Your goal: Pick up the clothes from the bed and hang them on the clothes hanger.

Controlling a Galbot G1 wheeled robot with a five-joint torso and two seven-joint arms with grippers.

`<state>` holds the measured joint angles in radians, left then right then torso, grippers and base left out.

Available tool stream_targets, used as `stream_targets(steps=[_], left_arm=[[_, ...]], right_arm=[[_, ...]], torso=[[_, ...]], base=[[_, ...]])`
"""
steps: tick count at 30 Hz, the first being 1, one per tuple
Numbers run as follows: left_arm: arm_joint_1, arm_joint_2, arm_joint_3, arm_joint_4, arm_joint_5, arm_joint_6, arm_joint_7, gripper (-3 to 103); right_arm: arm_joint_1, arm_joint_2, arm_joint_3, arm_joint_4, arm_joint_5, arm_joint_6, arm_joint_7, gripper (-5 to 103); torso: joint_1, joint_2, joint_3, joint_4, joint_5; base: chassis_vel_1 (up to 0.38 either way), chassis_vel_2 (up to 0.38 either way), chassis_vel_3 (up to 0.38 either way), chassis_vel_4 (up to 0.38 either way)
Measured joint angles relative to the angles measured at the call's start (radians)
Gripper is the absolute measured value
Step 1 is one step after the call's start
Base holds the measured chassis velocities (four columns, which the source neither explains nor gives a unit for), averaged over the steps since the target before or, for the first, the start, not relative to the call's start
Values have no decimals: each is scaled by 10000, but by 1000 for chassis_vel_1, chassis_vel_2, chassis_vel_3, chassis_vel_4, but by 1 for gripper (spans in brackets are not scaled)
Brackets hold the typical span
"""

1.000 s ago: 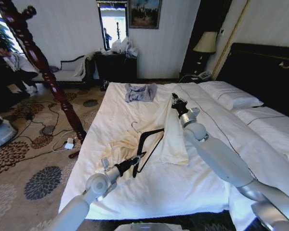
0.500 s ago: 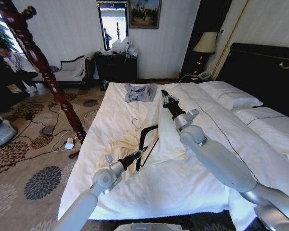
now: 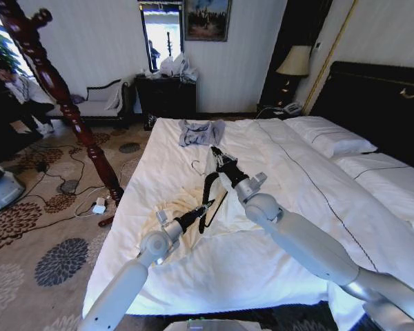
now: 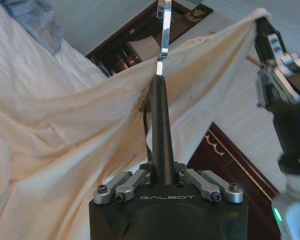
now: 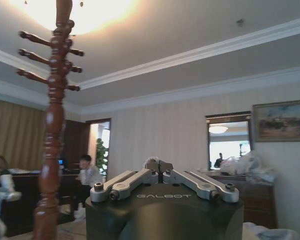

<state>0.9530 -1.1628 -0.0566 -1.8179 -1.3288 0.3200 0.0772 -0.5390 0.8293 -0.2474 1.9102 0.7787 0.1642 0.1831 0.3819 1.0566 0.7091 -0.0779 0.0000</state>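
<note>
The cream clothes [image 3: 174, 207] lie bunched on the white bed [image 3: 262, 269], with one edge lifted. My right gripper [image 3: 217, 152] is shut on that lifted edge, just above the black clothes hanger [image 3: 208, 196]. My left gripper [image 3: 200, 209] is shut on the hanger's lower arm and holds it tilted over the clothes. In the left wrist view the left gripper [image 4: 162, 172] grips the black hanger [image 4: 161, 125]. Its silver hook [image 4: 164, 20] points away, and the clothes [image 4: 65, 125] drape across it up to the right gripper [image 4: 270, 45]. The right gripper [image 5: 159, 167] pinches a bit of cream fabric.
A folded grey-blue garment [image 3: 200, 132] lies at the bed's far end. Pillows [image 3: 331, 141] and a black headboard [image 3: 379, 103] are on the right. A reddish-brown pole stand [image 3: 55, 89] rises left of the bed above floor cables [image 3: 62, 200]. A person sits at far left.
My right gripper has carried the clothes' edge leftward and nearer, over the hanger. My left gripper has pushed the hanger slightly forward and to the right.
</note>
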Motion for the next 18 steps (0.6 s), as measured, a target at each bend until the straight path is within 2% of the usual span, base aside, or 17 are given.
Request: stream_targets(steps=[11, 15, 18], left_arm=[[-97, 166, -426, -48, -22, -11, 0, 18], [-50, 442, -638, -216, -106, -18, 0, 18], [-25, 575, -724, -325, -154, -17, 5, 18]], right_arm=[[-328, -360, -442, 560, -45, 230, -685, 0], [-950, -841, -24, 753, -31, 394, -1481, 0], [-1358, -1077, 199, 852, -127, 396, -1677, 0]], torso=[[0, 0, 0, 3, 0], [-1, 0, 0, 0, 1], [-1, 0, -1, 0, -1]], base=[[0, 0, 0, 0], [0, 0, 0, 0], [0, 0, 0, 0]])
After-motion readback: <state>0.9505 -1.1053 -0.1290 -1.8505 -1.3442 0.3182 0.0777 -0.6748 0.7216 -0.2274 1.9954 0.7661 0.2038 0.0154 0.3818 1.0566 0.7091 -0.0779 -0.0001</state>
